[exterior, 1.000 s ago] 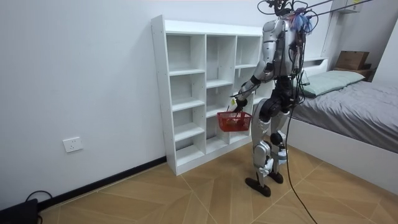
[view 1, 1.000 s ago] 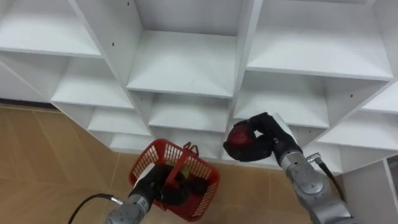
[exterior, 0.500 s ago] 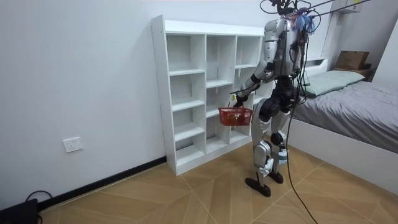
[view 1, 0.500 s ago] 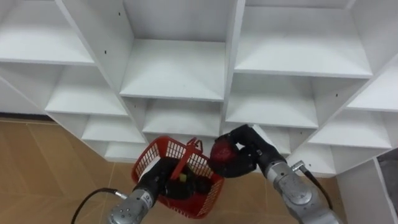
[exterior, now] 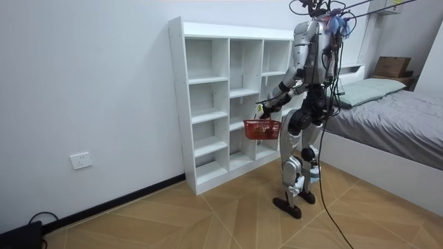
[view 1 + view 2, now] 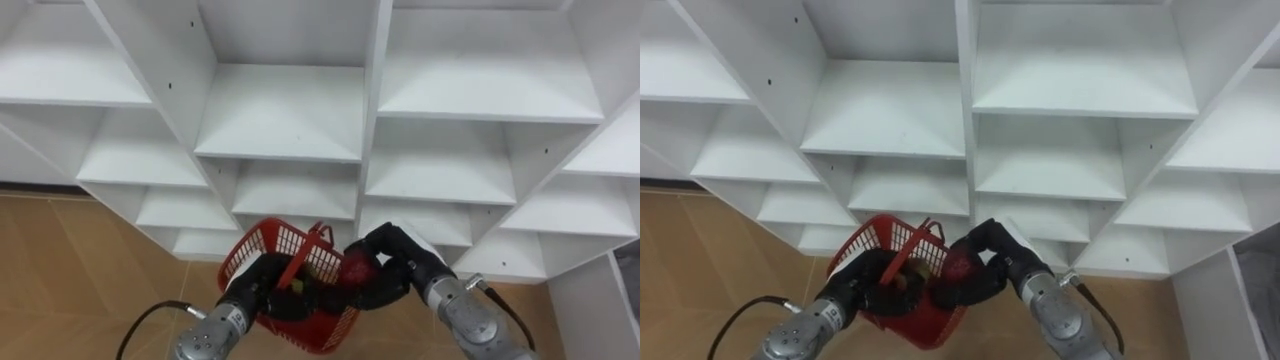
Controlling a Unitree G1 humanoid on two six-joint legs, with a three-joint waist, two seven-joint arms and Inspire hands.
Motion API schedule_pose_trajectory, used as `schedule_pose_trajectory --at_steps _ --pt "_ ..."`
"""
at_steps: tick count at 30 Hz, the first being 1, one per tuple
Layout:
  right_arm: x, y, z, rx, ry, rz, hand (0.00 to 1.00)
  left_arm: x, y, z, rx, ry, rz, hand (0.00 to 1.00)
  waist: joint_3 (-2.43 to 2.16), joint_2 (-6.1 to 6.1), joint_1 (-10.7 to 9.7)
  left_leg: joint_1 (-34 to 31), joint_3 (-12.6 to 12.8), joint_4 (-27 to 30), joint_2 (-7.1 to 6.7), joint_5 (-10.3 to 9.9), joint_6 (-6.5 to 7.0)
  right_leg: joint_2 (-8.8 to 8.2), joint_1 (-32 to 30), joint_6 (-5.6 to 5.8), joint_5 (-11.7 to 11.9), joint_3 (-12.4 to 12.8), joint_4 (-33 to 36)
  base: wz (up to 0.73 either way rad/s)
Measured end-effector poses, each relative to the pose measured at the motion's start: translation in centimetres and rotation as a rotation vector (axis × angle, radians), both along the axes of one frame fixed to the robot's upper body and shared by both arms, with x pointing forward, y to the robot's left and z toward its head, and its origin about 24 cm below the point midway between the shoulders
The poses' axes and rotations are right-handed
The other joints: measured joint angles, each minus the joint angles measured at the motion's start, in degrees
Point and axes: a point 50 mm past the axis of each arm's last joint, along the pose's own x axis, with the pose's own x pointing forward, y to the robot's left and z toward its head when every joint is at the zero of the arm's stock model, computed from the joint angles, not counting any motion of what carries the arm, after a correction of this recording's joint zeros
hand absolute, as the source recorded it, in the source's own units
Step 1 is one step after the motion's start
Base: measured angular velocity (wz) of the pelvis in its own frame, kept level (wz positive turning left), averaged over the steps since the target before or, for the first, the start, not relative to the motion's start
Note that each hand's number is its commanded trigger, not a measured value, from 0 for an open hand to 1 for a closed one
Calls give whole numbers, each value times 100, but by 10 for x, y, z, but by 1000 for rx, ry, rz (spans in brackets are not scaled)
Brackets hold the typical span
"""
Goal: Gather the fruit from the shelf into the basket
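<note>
I stand facing the white closet (image 6: 285,110), whose compartments are bare. My left hand (image 6: 258,287) is curled round the handle of a red mesh basket (image 6: 268,246) held low in front of the lower shelves. Dark fruit and a small yellow-green piece (image 6: 297,287) lie inside it. My right hand (image 6: 392,268) is shut on a dark red round fruit (image 6: 357,271), which sits at the basket's right rim, partly inside. In the room view the basket (image 5: 261,128) hangs at hip height before the closet (image 5: 208,104).
The closet's upright dividers (image 6: 375,90) and shelf edges lie close behind the basket. Wooden floor (image 6: 70,260) shows below left. A bed (image 5: 394,117) stands at the room view's right, behind the robot.
My right hand has carried the red fruit left and down from in front of the shelf to the basket's right rim. The basket has risen a little towards it.
</note>
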Motion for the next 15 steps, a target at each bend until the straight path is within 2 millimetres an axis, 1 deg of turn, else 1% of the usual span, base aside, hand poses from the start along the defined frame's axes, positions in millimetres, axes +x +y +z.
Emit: schedule_pose_trajectory --at_steps 9,15 --pt "-2 11 -1 21 6 21 100 0 -6 0 -17 -1 -2 100 11 -18 -5 -25 0 3 -2 0 0 1 -11 0 0 -2 -18 0" --pt "-5 13 -6 22 36 32 100 0 -7 0 -20 3 -3 100 23 -34 -4 -60 0 1 -4 0 0 1 -42 1 0 -2 -27 0"
